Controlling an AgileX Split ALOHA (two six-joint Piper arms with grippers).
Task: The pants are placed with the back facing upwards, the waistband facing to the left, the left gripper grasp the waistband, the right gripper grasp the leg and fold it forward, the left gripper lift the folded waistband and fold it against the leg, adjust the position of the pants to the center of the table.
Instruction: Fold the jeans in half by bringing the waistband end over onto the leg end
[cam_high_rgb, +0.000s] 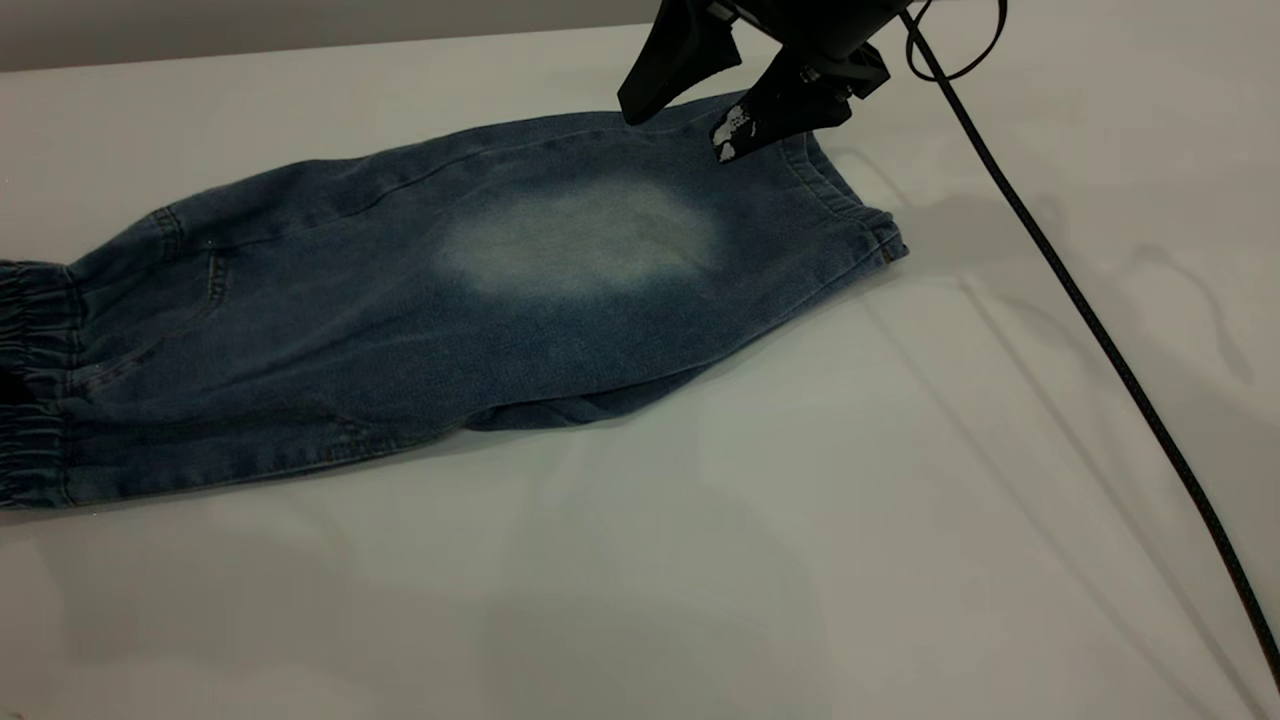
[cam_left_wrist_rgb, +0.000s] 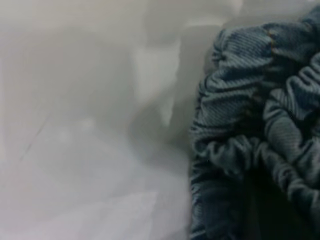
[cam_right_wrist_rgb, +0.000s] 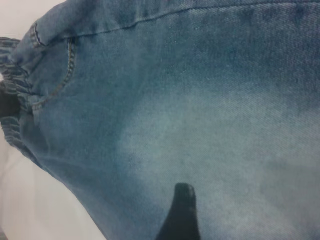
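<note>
- The blue denim pants (cam_high_rgb: 420, 310) lie folded lengthwise on the smooth white-grey table (cam_high_rgb: 800, 560), gathered dark waistband (cam_high_rgb: 30, 380) leftward.
- The scuffed black right gripper (cam_high_rgb: 680, 115) hovers released (fingers spread) over the leg (cam_high_rgb: 600, 240) with its pale faded oval.
- The left gripper is out of sight.

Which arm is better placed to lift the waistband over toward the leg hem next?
Left, probably. Its wrist view sits right against the gathered waistband, which lies at the table's left end, though the left gripper itself is out of view. The right gripper, fingers open, hovers over the leg near the hem.

The white-grey table (cam_high_rgb: 900, 500) carries the folded denim pants (cam_high_rgb: 400, 320).
</note>
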